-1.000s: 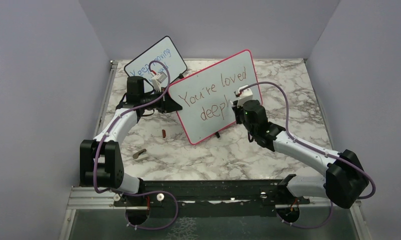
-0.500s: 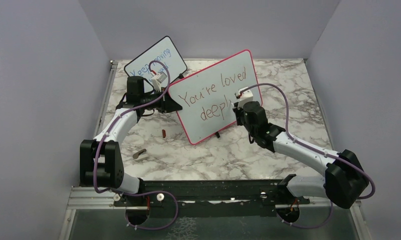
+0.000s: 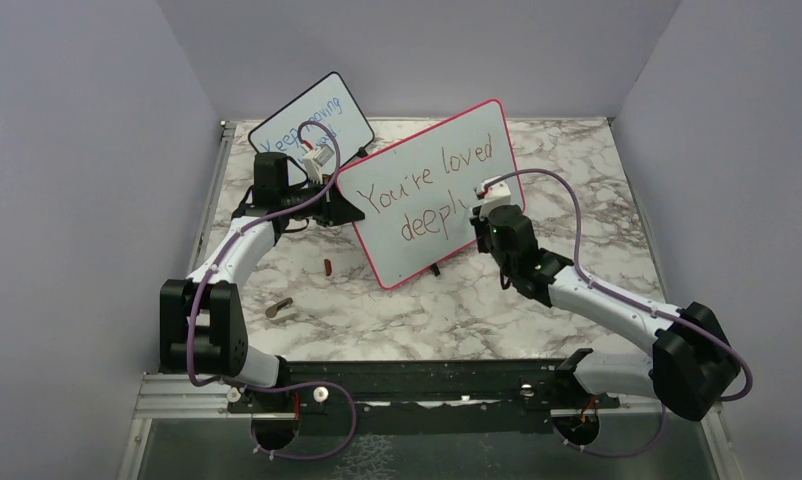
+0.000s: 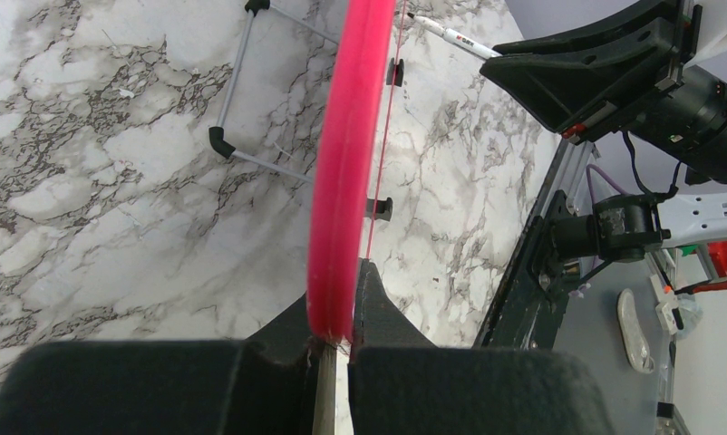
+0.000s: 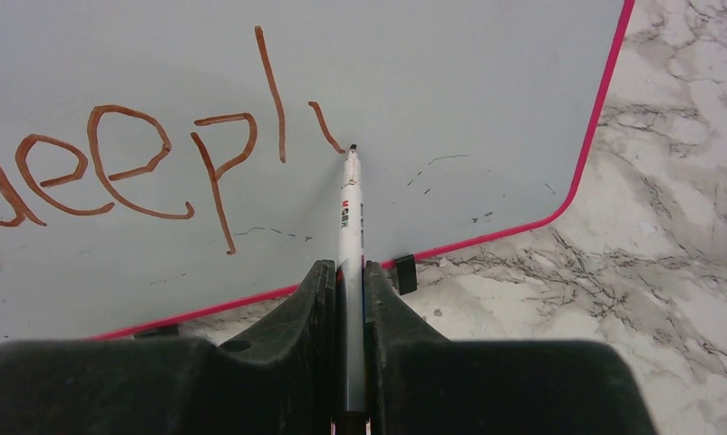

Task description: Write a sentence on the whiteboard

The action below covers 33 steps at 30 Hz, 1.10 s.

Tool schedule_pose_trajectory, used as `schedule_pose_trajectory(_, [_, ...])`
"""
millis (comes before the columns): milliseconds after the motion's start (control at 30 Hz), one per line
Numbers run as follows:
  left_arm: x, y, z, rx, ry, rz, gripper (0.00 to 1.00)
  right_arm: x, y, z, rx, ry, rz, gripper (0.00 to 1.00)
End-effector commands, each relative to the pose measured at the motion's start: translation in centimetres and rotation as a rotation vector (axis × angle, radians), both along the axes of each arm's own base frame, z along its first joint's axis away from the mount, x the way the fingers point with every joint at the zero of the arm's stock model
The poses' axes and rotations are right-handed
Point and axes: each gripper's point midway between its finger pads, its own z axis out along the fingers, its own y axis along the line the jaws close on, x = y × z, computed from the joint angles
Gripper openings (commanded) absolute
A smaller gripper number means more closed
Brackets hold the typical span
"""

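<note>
Pinching the marker (image 5: 350,217) in the right claw (image 5: 349,272), tip pointing far onto the whiteboard (image 5: 450,82) at the sentence (image 5: 115,163)'s unfinished "y" — left claw (image 4: 337,331) clamped on its left edge.

Handwriting on two boards

The whiteboard (image 3: 477,125) bore a brownish-red sentence (image 3: 429,188) in two lines: "You're loved" above "deepl", with a short first stroke of a further letter after the l. The small board (image 3: 347,120) behind it read "Keep moving" in blue, with the first word partly covered and most of the line below it hidden. The marker (image 5: 350,217) carried red and black print on its barrel, too small to read.
</note>
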Motion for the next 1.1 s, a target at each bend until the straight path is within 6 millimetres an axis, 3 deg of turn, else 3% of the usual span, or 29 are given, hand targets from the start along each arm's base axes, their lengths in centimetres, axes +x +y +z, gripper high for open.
schedule_pose_trajectory(0, [0.7,1.6,-3.1,0.102,0.082,0.097,0.00,0.4,-1.0,1.5,0.017,-0.043,-0.047,0.01])
schedule_pose_trajectory(600, [0.8,1.6,-3.1,0.100,0.085,0.095,0.00,2.2,0.4,3.4,0.041,-0.087,-0.012,0.00])
schedule_pose_trajectory(833, [0.8,1.6,-3.1,0.100,0.084,0.095,0.00,2.3,0.6,2.3,0.034,-0.063,-0.004,0.01])
schedule_pose_trajectory(1067, [0.7,1.6,-3.1,0.100,0.083,0.095,0.00,1.2,0.9,0.4,0.022,0.008,0.043,0.00])
